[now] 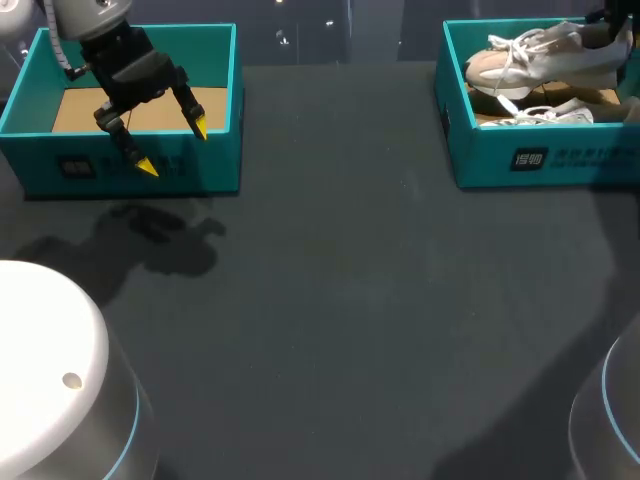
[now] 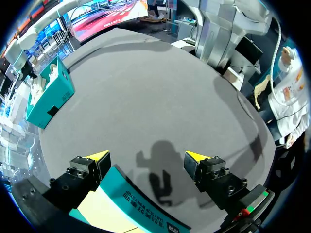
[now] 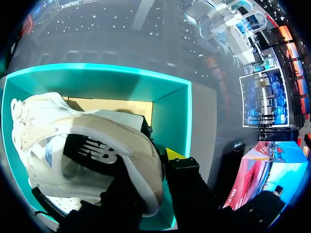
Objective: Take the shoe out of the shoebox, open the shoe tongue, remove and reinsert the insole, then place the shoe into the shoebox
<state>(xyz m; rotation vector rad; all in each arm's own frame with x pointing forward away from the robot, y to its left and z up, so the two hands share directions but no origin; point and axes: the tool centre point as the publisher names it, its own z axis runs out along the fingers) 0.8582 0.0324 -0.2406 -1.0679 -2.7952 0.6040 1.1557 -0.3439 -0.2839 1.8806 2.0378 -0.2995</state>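
A beige and white shoe hangs above the right teal shoebox at the table's far right corner. My right gripper holds it by the heel. In the right wrist view the shoe fills the space ahead of the gripper, whose fingers clamp the heel rim over the shoebox. A second white shoe lies inside that box. My left gripper hangs open over the front wall of the left teal box, holding nothing. From the left wrist, the left gripper straddles that box's front wall.
The left box shows only its bare cardboard floor. Dark tabletop stretches between the two boxes. The right shoebox appears far across the table in the left wrist view.
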